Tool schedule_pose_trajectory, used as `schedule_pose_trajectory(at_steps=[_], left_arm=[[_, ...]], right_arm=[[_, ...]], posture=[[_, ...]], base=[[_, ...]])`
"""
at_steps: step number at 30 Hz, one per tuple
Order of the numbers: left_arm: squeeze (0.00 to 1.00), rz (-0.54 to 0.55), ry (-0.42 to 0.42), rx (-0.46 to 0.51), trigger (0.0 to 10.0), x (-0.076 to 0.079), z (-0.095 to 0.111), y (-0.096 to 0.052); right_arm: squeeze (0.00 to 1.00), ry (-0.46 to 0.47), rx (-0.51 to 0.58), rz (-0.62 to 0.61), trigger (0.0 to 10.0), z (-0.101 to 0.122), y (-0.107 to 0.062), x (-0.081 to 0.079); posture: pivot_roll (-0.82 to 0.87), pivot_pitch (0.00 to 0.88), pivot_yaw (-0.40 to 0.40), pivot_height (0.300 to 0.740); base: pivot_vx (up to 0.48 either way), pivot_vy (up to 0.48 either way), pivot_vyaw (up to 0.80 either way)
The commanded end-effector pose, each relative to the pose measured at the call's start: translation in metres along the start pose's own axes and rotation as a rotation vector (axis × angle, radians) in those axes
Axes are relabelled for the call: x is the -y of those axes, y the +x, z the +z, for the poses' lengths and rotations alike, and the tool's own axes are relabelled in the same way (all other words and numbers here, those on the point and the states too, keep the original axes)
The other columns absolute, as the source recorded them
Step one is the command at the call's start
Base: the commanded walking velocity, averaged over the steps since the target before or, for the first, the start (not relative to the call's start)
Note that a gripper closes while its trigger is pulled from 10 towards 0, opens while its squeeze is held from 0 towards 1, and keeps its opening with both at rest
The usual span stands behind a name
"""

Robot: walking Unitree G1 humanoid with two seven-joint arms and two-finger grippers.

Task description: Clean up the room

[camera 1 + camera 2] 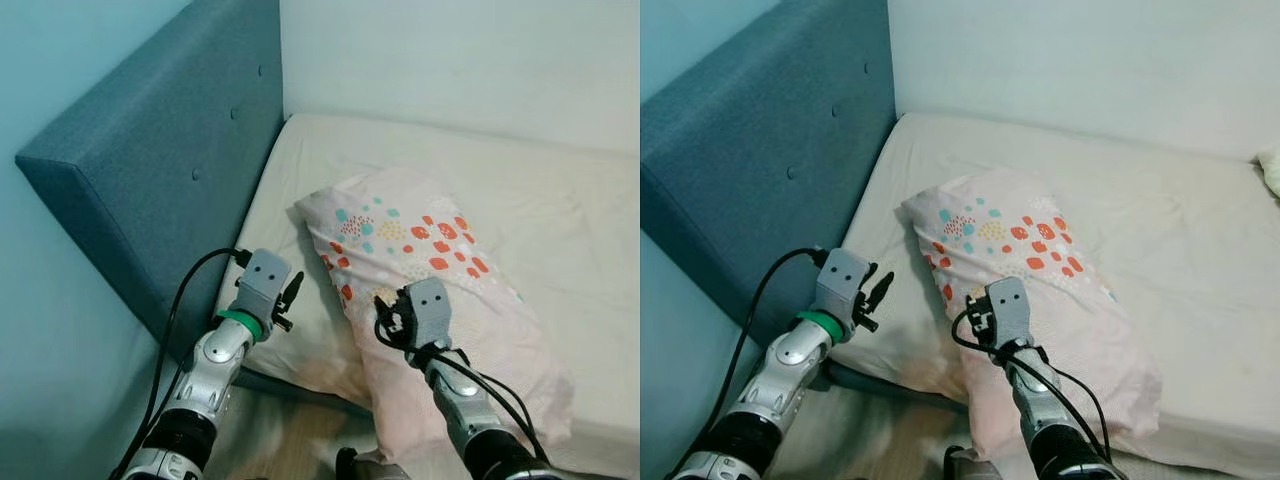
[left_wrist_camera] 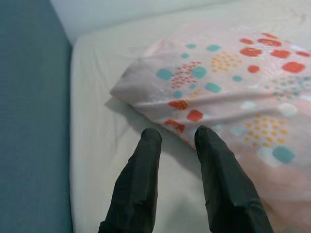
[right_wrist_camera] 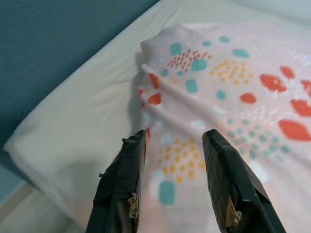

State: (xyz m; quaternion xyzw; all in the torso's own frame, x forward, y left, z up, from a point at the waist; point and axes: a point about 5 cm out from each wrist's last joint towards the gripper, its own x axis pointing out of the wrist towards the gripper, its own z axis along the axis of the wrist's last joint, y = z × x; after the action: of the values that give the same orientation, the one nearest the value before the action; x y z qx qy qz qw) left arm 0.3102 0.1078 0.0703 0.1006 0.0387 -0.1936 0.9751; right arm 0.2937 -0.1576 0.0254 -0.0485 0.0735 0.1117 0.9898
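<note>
1. Stood at the near left corner of the bed, looking down on the mattress [image 1: 560, 220] with its pale sheet and on the blue padded headboard [image 1: 150, 170] along the left side.
2. Saw the task's thing, a pink pillow [image 1: 420, 270] with teal, orange and yellow dots, lying on the mattress near that corner, its near end hanging a little past the mattress's near edge.
3. Judged its long axis as diagonal: far end towards the far left by the headboard, near end towards the near right. Askew to the bed, then, not squared against the headboard, which was probably why it wanted tidying.
4. Found the left gripper [image 2: 175, 141] low over the bare sheet, just beside the pillow's left edge, fingers [image 2: 138, 184] parted by a narrow gap and empty. Seemingly placed there to take that edge.
5. Found the right gripper [image 3: 175, 141] above the pillow's near part, fingers [image 3: 233, 179] spread moderately, with only patterned cloth between them and nothing pinched. Could not tell whether the tips touched the fabric.
6. Judged both arms set one beside the pillow's left edge and one over the pillow, so as to lift or swing the pillow straight.
</note>
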Motion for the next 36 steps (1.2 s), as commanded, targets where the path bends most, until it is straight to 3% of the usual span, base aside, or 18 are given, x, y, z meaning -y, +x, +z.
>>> schedule_pose_trajectory(at_steps=[1,29,33,36], left_arm=[[0.0,0.009,-0.017,-0.027,10.0,0.001,-0.004,-0.001],[0.0,0.015,-0.025,-0.037,10.0,0.005,-0.003,0.001],[0.0,0.015,-0.02,-0.039,10.0,0.004,-0.003,0.001],[0.0,0.014,-0.017,-0.039,10.0,0.004,-0.003,0.001]], right_arm=[[0.0,0.008,-0.015,-0.015,10.0,-0.003,-0.002,0.001],[0.0,-0.009,-0.02,-0.076,10.0,-0.003,-0.005,0.019],[0.0,-0.022,-0.009,-0.094,10.0,0.001,-0.004,0.024],[0.0,-0.067,0.013,-0.138,10.0,0.007,-0.005,0.037]], posture=[[-0.03,0.021,0.023,0.725],[-0.03,0.023,0.021,0.62],[-0.03,0.02,0.023,0.6],[-0.03,0.017,0.024,0.585]], base=[[0.0,0.0,0.0],[0.0,0.0,0.0],[0.0,0.0,0.0],[0.0,0.0,0.0]])
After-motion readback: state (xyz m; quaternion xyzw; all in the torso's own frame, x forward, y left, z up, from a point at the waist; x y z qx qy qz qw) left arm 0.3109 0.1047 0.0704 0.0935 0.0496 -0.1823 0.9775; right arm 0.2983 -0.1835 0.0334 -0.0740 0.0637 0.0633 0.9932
